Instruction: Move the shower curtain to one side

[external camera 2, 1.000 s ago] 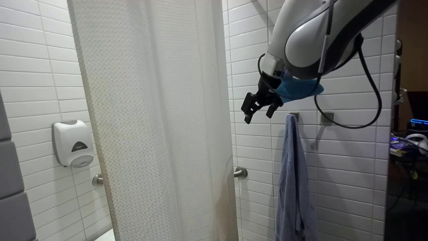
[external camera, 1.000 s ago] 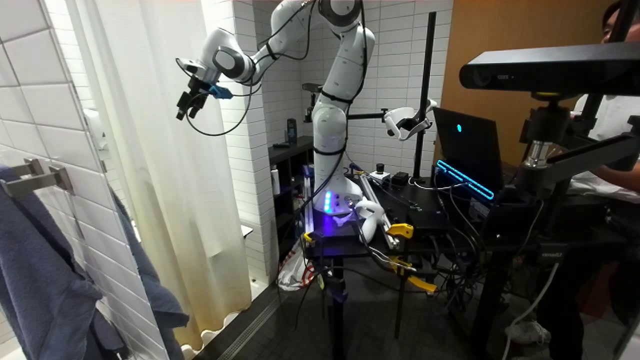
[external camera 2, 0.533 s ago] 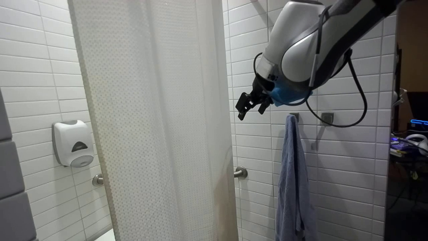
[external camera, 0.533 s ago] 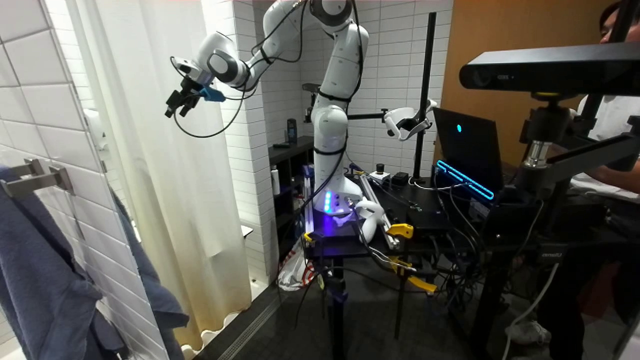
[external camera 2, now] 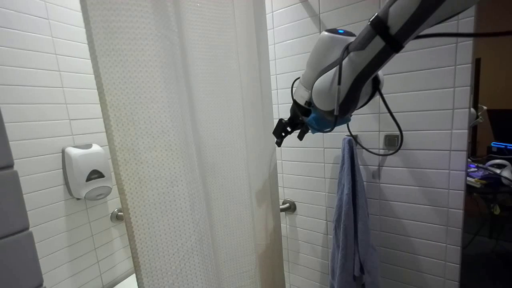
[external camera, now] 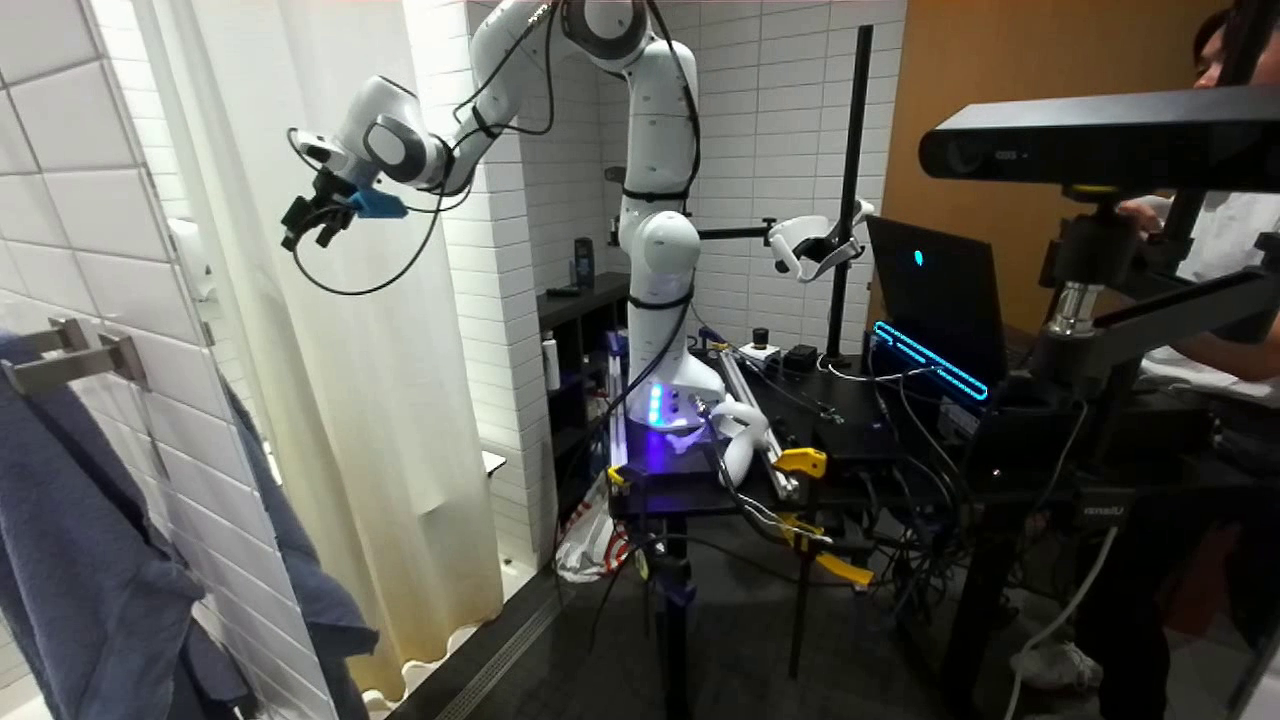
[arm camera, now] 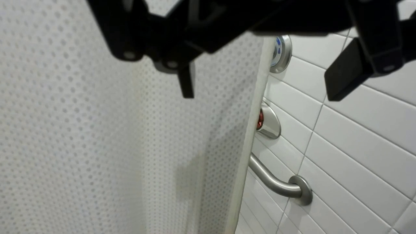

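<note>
The tall cream-white dotted fabric shower curtain [external camera 2: 188,140] is hanging ungripped in front of a white-tiled wall [external camera 2: 420,208]; near its edge [arm camera: 249,133] the black two-fingered gripper [external camera 2: 289,142] is hovering, fingers [arm camera: 343,74] standing apart, I'm guessing for pinching that edge.

White wall-mounted dispenser [external camera 2: 80,170], hanging blue-grey towel [external camera 2: 352,216], metal grab bar [arm camera: 273,183]

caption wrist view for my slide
Open claw in front of the shower curtain, a metal bar on the tiled wall beyond.
</note>
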Motion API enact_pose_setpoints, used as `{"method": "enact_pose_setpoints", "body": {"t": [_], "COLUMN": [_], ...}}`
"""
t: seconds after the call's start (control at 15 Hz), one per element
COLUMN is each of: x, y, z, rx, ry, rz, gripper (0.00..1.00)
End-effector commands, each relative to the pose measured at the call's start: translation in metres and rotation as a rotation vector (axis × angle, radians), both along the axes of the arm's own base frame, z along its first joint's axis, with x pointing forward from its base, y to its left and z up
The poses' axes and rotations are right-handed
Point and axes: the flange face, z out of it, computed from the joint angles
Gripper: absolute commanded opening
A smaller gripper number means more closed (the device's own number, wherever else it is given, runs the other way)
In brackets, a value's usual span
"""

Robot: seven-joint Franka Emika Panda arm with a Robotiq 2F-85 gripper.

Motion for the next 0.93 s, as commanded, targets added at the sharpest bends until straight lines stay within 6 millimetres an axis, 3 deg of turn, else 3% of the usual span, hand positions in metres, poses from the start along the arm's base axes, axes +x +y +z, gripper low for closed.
{"method": "enact_pose_setpoints", "body": {"t": [0.0,0.2,0.27,0.47,0.87], "x": [0.045,0.058,0.049,0.056,0.066], "y": [-0.009,-0.020,-0.017,-0.023,-0.028], "z": [0.003,0.022,0.010,0.019,0.015], "rx": [0.037,-0.038,-0.009,-0.033,-0.019], "ry": [-0.009,-0.080,-0.043,-0.067,-0.078], "rz": [-0.006,0.008,0.002,0.003,0.018], "gripper": [1.00,1.00,1.00,1.00,1.00]}}
